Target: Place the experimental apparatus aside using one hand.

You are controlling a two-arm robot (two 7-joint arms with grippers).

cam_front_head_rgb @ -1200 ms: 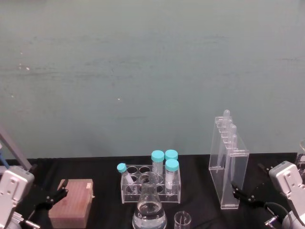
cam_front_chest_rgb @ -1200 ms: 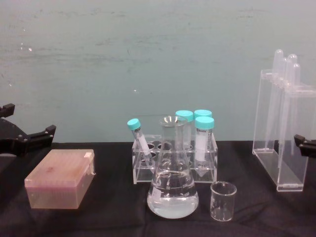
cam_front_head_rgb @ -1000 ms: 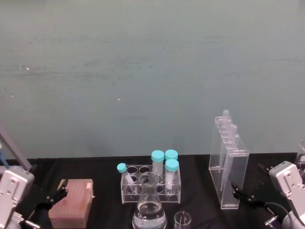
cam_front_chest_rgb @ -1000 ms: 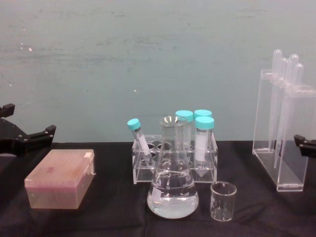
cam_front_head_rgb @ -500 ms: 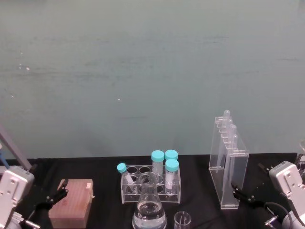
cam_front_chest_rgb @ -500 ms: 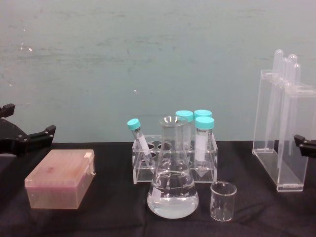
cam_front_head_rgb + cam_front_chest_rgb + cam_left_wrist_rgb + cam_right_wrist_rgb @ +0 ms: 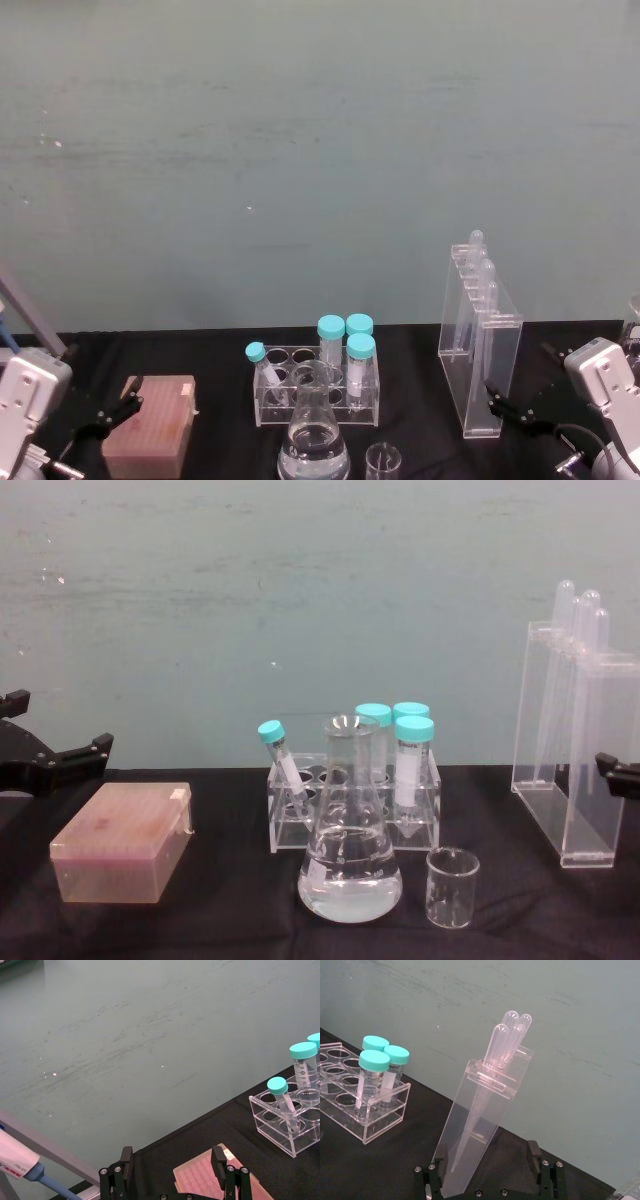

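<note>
Head view: pipette stand (image 7: 480,370) upright near the table's (image 7: 220,350) right edge; flask (image 7: 315,440) and beaker (image 7: 383,462) at the front middle.
Right gripper (image 7: 487,1176): fingers apart, flanking the stand's foot, not clamped.
Left gripper (image 7: 172,1165): fingers apart, idle by the pink box (image 7: 200,1185) at the left edge.
Progress: early, I judge; nothing gripped, all three pieces left to shift.

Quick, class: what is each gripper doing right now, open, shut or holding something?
Left gripper: open, holding nothing.
Right gripper: open, holding nothing, close to the pipette stand.
</note>
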